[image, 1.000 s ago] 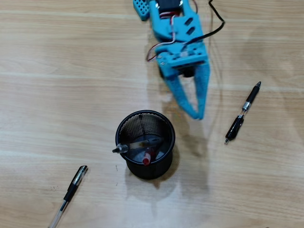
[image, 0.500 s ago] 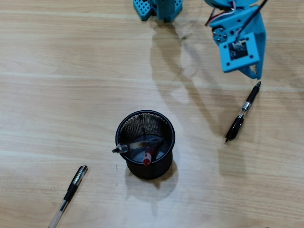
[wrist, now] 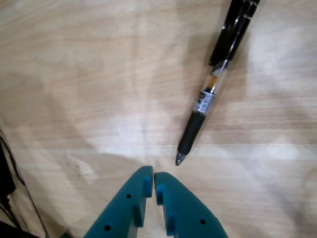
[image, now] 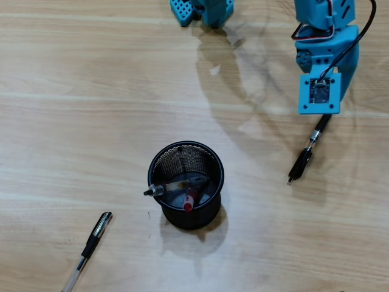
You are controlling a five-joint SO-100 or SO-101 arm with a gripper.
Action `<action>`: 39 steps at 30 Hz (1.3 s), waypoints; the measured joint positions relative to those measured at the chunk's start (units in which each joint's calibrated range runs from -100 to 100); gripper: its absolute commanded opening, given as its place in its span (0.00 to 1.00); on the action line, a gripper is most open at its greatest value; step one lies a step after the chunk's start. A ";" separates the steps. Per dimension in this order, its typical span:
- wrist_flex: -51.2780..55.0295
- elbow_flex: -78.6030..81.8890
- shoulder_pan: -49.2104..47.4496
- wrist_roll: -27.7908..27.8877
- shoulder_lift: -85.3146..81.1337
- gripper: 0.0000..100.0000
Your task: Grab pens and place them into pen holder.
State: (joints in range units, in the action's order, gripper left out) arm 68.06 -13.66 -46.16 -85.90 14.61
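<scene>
Gripper (wrist: 154, 179) sits with fingers pressed together, nothing between them, tips just short of the writing tip of the black pen (wrist: 207, 94) in the wrist view. Overhead, the arm's blue wrist block covers the pen's upper end; the lower part shows (image: 302, 162), lying diagonal on the wooden table (image: 73, 121), well apart from the pen holder (image: 186, 184).

Risks, as judged: the fingers must spread before any descent, or the closed tips will strike or nudge the tip and roll the pen aside. The approach is at the pen's extreme end; a pinch there would likely let it swing or slip during the carry.

Holder already contains a clear-grey pen (image: 173, 185) and a red pen (image: 189, 199), both leaning. Clear stick pen (image: 86, 250) lies lower left, cut off by the frame edge.

Hidden: the gripper itself overhead, under the wrist block; the black pen's far end runs out of the wrist view.
</scene>
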 measured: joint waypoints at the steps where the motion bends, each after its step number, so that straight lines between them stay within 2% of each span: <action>1: 0.60 -0.98 0.10 0.00 0.76 0.03; 6: 1.21 -4.79 0.38 0.00 3.99 0.17; 8: 1.21 -6.48 0.10 0.83 5.27 0.20; 13: 1.21 -11.18 0.10 2.18 8.92 0.20; 19: 1.21 -15.44 -0.95 2.24 14.19 0.26; 32: 1.21 -15.44 -0.86 0.73 21.75 0.26; 39: -5.35 -16.33 -0.95 -0.16 28.04 0.25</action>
State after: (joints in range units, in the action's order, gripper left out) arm 62.71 -29.99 -47.12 -86.06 42.65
